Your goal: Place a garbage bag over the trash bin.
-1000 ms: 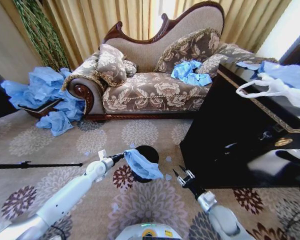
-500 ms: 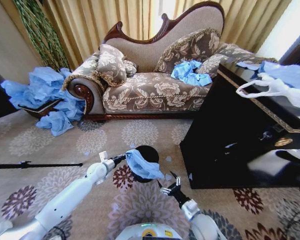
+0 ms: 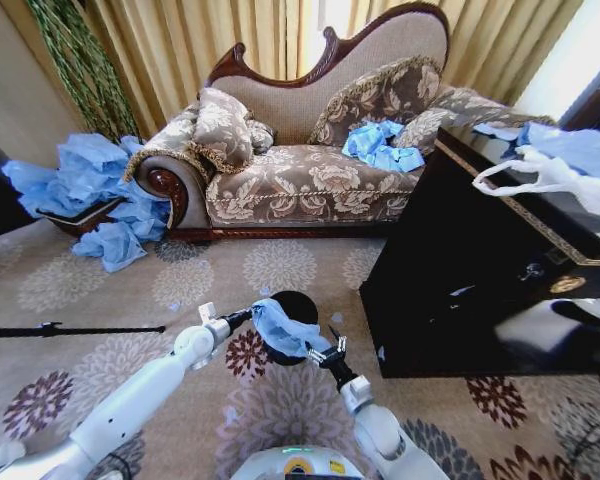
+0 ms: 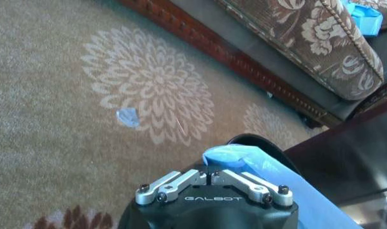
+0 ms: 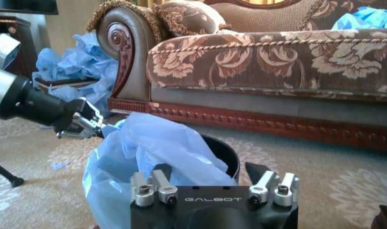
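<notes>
The light blue garbage bag (image 3: pixel 282 331) hangs draped over the near side of the small black trash bin (image 3: pixel 298 301) on the carpet. My left gripper (image 3: pixel 252 314) is shut on the bag's left edge; the left wrist view shows its fingers (image 4: pixel 180 180) closed on the blue plastic (image 4: pixel 260 164) beside the bin's rim (image 4: pixel 248 138). My right gripper (image 3: pixel 329 350) is open at the bag's lower right edge. In the right wrist view its fingers (image 5: pixel 275 185) stand wide apart, with the bag (image 5: pixel 152 143), the bin (image 5: pixel 224 151) and the left gripper (image 5: pixel 95 125) just beyond.
A patterned sofa (image 3: pixel 300 175) stands behind, with blue bags (image 3: pixel 380 143) on its seat. More blue bags (image 3: pixel 90 190) are heaped at the far left. A black cabinet (image 3: pixel 460 270) is close on the right, with a white bag (image 3: pixel 540 175) on top. A black rod (image 3: pixel 70 329) lies on the left floor.
My right gripper has swung left and forward from beside the cabinet to the bag's lower right edge. The left gripper has kept its hold, with the bag nearly still.
</notes>
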Controlling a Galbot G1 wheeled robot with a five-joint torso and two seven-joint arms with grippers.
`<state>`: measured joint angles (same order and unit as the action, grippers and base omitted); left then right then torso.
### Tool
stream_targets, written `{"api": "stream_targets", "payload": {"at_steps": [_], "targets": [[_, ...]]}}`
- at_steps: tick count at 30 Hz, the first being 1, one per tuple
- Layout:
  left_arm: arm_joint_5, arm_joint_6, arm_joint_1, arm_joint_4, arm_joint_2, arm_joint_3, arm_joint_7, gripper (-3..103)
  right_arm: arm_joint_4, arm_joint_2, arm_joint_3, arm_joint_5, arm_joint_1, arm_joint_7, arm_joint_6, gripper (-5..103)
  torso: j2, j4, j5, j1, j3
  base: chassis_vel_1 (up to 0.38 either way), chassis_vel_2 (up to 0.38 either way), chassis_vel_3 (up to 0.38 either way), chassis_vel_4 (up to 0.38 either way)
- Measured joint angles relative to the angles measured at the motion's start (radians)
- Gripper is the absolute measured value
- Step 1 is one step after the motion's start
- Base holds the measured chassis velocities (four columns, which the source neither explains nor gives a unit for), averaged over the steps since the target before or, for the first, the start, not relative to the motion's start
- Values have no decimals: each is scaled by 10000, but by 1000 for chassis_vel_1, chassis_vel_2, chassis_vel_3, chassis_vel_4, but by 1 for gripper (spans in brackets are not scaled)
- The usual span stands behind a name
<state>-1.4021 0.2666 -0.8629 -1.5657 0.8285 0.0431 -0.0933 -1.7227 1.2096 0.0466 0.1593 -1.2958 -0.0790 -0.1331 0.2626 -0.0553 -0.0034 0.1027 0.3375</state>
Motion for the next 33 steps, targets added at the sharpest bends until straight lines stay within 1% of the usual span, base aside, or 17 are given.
{"api": "stream_targets", "payload": {"at_steps": [2, 6, 8, 10, 11, 14, 15, 18, 20, 21, 26, 33], "targets": [[-3, 1, 2, 4, 0, -1, -2, 0, 24, 18, 0, 11, 8, 30, 21, 72, 0, 0, -2, 0, 0, 0, 0, 0, 0], [-31, 3, 8, 14, -4, -12, -7, 0, 220, 127, -35, -31, 122, 111, -44, 51, 0, 0, 0, 0, 0, 0, 0, 0, 0], [-39, 3, 9, 14, -6, -12, -8, 0, 232, 140, -36, -41, 145, 115, -55, 51, 0, 0, 0, 0, 0, 0, 0, 0, 0], [-66, 3, 26, 14, -12, -21, -14, 0, 237, 167, -64, -39, 216, 108, -54, 40, 0, 1, 0, 0, 0, 0, 0, 0, 0], [-66, 3, 26, 14, -12, -21, -14, 0, 237, 167, -64, -39, 216, 108, -54, 40, 0, 1, 0, 0, 0, 0, 0, 0, 0], [-84, 4, 36, 13, -5, -30, -26, 0, 261, 198, -63, -44, 248, 67, -38, 24, 0, 1, -1, 0, 0, 0, 0, 0, 0], [-84, 4, 36, 13, -5, -30, -26, 0, 261, 198, -63, -44, 248, 67, -38, 24, 0, 1, -1, 0, 0, 0, 0, 0, 0], [-84, 2, 15, 13, 10, -46, -33, 0, 315, 232, -56, -73, 255, -34, -32, 8, 0, 0, -1, 0, 0, 0, 0, 0, 0], [-84, -1, 8, 13, 11, -52, -34, 0, 353, 248, -50, -84, 269, -65, -32, 8, 0, 0, 0, 0, 0, 0, 0, 0, 0], [-83, -7, 6, 13, 11, -77, -34, 0, 411, 273, -45, -104, 307, -136, -32, 1, 0, 0, -1, 0, 0, 0, 0, 0, 0], [-84, -16, 25, 79, 44, -217, -34, 0, 628, 357, -42, -127, 483, -294, -6, 0, 0, 0, 0, 0, 0, 0, 0, 0, 0], [-40, -60, 112, 412, 223, -308, -24, 0, 1371, 676, 93, -329, 970, -616, 23, 0, 0, 0, -1, -2, 0, 0, 0, 0, 0]]}}
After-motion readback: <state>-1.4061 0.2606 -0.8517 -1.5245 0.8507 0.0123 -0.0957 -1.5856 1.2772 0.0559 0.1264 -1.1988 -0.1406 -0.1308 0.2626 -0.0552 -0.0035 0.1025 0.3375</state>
